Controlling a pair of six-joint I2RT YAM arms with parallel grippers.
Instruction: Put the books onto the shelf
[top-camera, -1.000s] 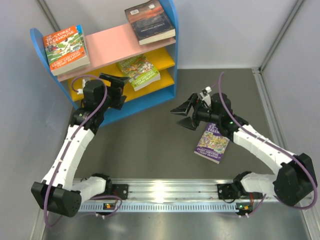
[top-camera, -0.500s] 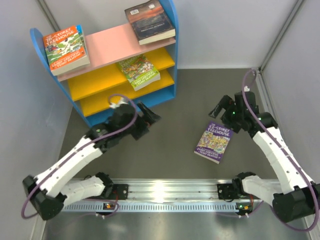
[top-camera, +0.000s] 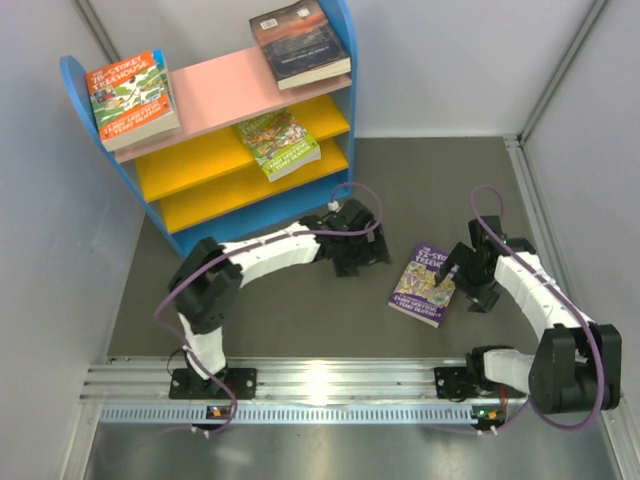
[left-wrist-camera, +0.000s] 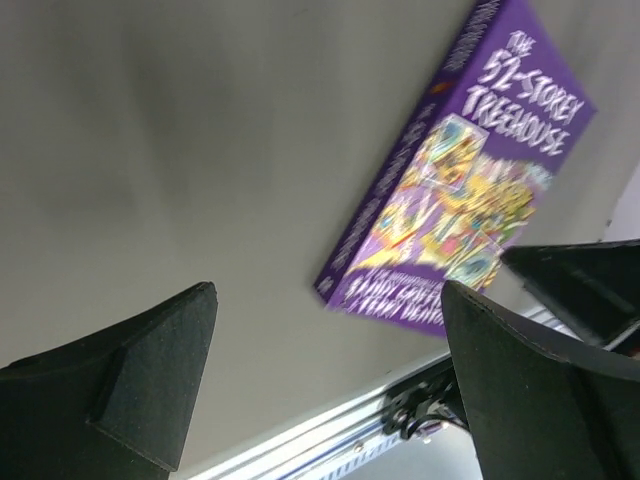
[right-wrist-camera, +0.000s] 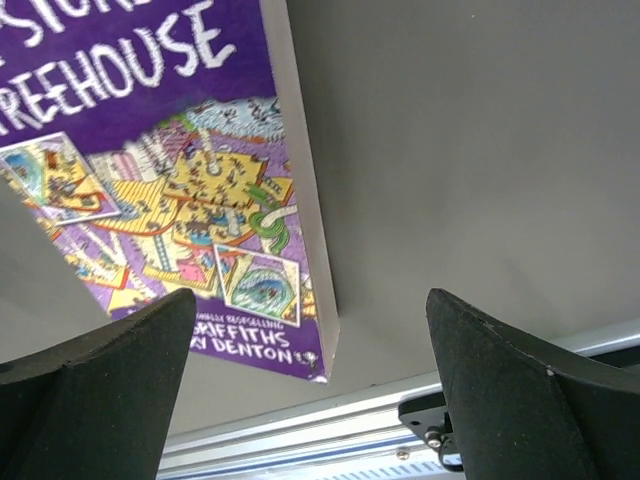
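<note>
A purple book (top-camera: 425, 284) lies flat on the grey table, cover up; the wrist views show it too, book (left-wrist-camera: 470, 180) and book (right-wrist-camera: 150, 180). My left gripper (top-camera: 370, 255) hangs open just left of it, nothing between its fingers (left-wrist-camera: 150, 380). My right gripper (top-camera: 466, 280) is open over the book's right edge, which shows between its fingertips (right-wrist-camera: 500, 380). On the shelf (top-camera: 215, 85), an orange-green book (top-camera: 130, 98) and a dark book (top-camera: 300, 42) lie on the pink top board. A green book (top-camera: 278, 143) lies on the upper yellow board.
An aluminium rail (top-camera: 320, 385) carrying both arm bases runs along the near edge, also seen as a rail (right-wrist-camera: 350, 440) close below the book. White walls close in the left, back and right. The lower yellow board (top-camera: 240, 195) holds nothing visible.
My left arm swung away from the shelf and stretched right, toward the purple book. My right arm swung right, then settled at the book's right edge, its jaws widening.
</note>
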